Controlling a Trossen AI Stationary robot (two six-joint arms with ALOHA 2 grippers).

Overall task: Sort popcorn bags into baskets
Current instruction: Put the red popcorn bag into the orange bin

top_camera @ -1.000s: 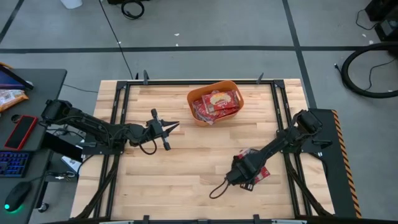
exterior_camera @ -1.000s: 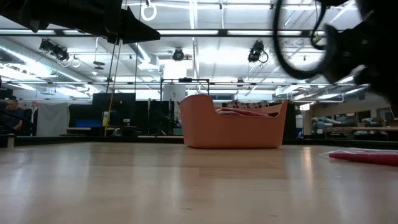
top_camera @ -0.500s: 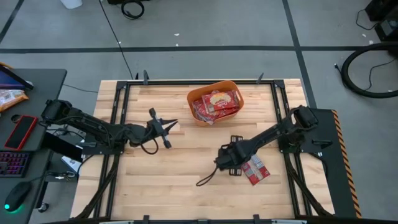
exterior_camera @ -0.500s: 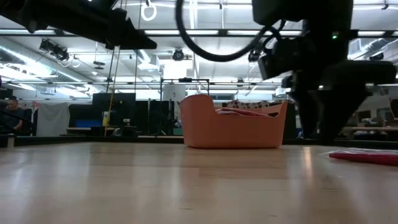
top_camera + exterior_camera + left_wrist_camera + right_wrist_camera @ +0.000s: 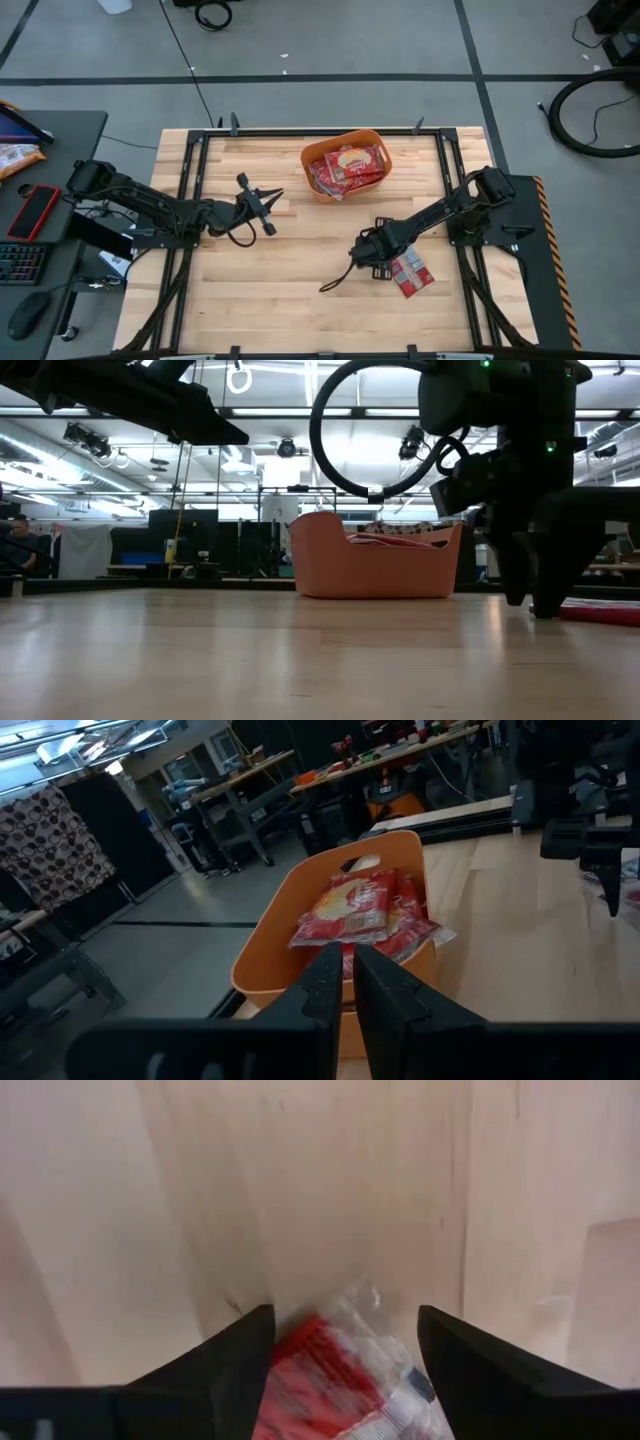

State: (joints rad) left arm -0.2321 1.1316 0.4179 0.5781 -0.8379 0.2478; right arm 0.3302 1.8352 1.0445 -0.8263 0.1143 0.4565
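Note:
The orange basket [image 5: 312, 158] stands at the table's far middle with several red popcorn bags [image 5: 348, 166] piled in it; it also shows in the low view [image 5: 375, 565] and the left wrist view [image 5: 262, 955]. One red popcorn bag [image 5: 411, 273] lies flat on the wood at the near right. My right gripper [image 5: 383, 258] points down, open, with its fingers [image 5: 235, 1355] standing on either side of that bag's clear end [image 5: 350, 1320], just above it. My left gripper [image 5: 277, 194] hangs shut and level left of the basket, pointing at it, holding nothing.
Black frame rails [image 5: 190, 200] run along the table's left and right sides. A black cable loop [image 5: 335, 284] hangs from my right arm over the near middle. Bare wood lies between the two arms and along the near edge.
My right gripper has moved a little toward the table's far left, off the lying bag's middle to its end, has gone down close to the table and has rolled its wrist, staying open. The bag has not moved. My left gripper has turned slightly in place.

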